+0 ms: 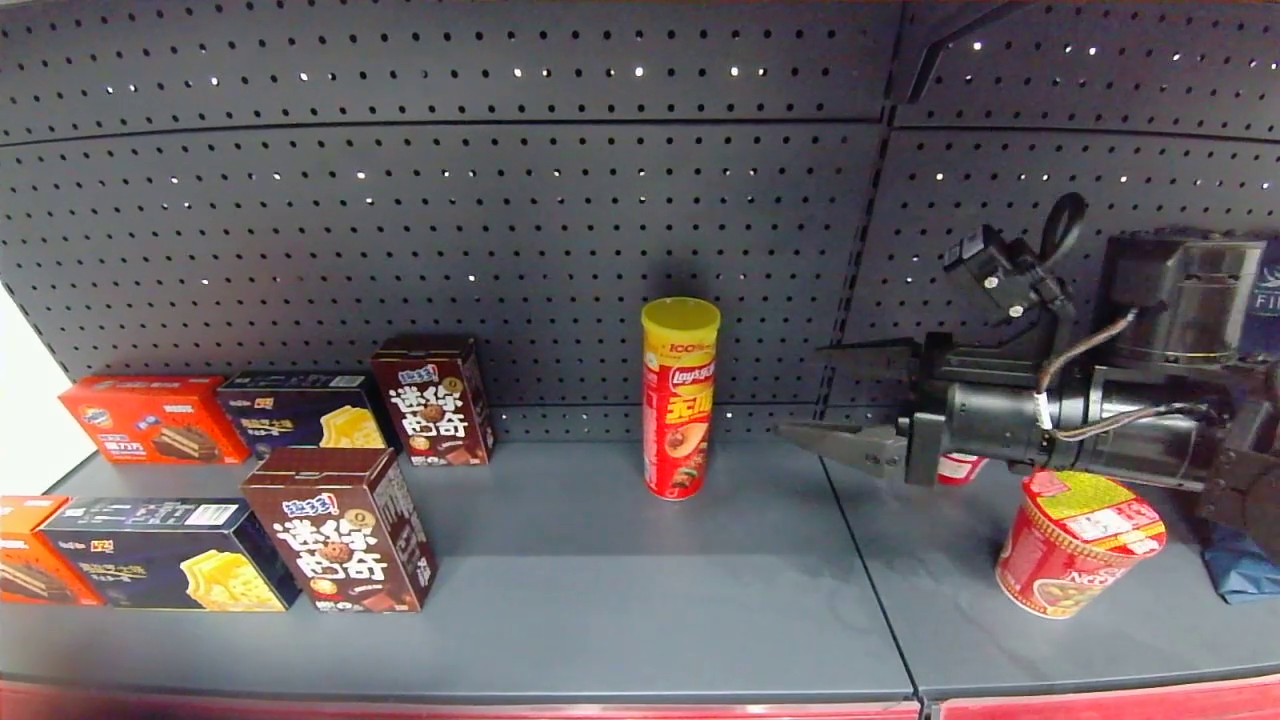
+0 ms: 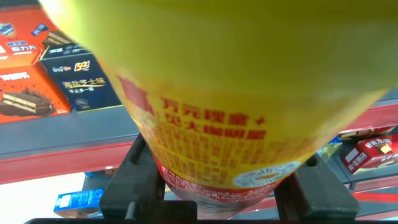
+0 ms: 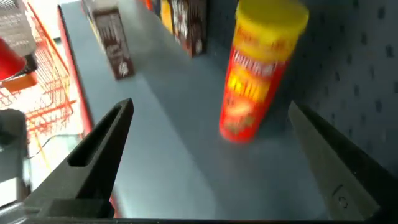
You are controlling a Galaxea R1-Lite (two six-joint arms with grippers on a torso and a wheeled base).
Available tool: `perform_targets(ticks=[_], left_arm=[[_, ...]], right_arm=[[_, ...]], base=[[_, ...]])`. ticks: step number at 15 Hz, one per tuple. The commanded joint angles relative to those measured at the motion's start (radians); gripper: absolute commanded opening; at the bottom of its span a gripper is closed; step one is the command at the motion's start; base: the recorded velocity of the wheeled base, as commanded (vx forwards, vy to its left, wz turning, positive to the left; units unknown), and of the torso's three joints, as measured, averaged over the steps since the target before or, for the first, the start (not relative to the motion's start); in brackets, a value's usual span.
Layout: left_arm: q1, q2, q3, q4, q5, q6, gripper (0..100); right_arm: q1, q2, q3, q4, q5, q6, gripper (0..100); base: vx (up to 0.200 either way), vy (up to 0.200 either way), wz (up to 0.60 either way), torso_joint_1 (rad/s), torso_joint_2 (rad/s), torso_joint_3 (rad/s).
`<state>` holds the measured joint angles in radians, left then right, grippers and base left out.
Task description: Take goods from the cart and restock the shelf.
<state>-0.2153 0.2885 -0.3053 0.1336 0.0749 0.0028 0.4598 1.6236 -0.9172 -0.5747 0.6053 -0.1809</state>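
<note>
**Chip canister (image 1: pixel 680 400) standing alone at mid-shelf**

Standing upright toward the back of the grey shelf (image 1: pixel 600 600), just in front of the perforated metal back panel (image 1: pixel 450 200). Showing a tall, slim cylinder shape, a flat yellow lid and a glossy red wrap with yellow print and a food picture low on the side. Sitting well apart from the boxes on the left and the cup on the right.

Facing the right pincer (image 1: pixel 805 392) at about mid-height, near but not touching. Spreading wide, two dark, tapered, matte fingers pointing at the canister and framing it in the right wrist view.

Clamping a yellow canister (image 2: pixel 236 81) in the left pincer (image 2: pixel 221 186), black fingers pressing on either side of its lower end, where a red band is running round the shiny, curved wall under red print.

Sharing the shelf on the left with two rows of cardboard boxes: orange box (image 1: pixel 150 415), navy box (image 1: pixel 300 410) and brown box (image 1: pixel 432 400) at the back; second orange box (image 1: pixel 35 550), second navy box (image 1: pixel 170 555) and second brown box (image 1: pixel 345 530) in front. Sharing it on the right with a red noodle cup (image 1: pixel 1075 540), tilting under the right arm, its lid green and yellow, and a crumpled blue packet (image 1: pixel 1240 570) at the far edge.

Showing an orange wire cart (image 3: pixel 43 93) beyond the shelf's front edge in the right wrist view.
</note>
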Motion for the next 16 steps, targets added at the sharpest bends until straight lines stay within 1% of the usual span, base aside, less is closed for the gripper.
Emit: perform_targets(ticks=[1,3,6,9,16], left_arm=[[-0.007,0.001,0.000,0.001,0.000,0.000,0],[-0.007,0.001,-0.001,0.000,0.000,0.000,0],[-0.013,0.001,0.000,0.001,0.000,0.000,0],[-0.013,0.000,0.003,0.001,0.000,0.000,0],[-0.009,-0.015,0.008,0.003,0.000,-0.001,0]], right_arm=[[-0.030,0.125,-0.025,-0.086,0.067,-0.003,100],[-0.049,0.193,-0.034,-0.185,0.152,0.000,100],[-0.047,0.254,-0.092,-0.194,0.166,-0.002,100],[-0.047,0.323,-0.175,-0.192,0.220,0.000,100],[-0.047,0.443,-0.269,-0.197,0.228,0.004,100]], base=[[0.000,0.000,0.00,0.000,0.00,0.000],[0.000,0.000,0.00,0.000,0.00,0.000],[0.000,0.000,0.00,0.000,0.00,0.000],[0.000,0.000,0.00,0.000,0.00,0.000],[0.000,0.000,0.00,0.000,0.00,0.000]])
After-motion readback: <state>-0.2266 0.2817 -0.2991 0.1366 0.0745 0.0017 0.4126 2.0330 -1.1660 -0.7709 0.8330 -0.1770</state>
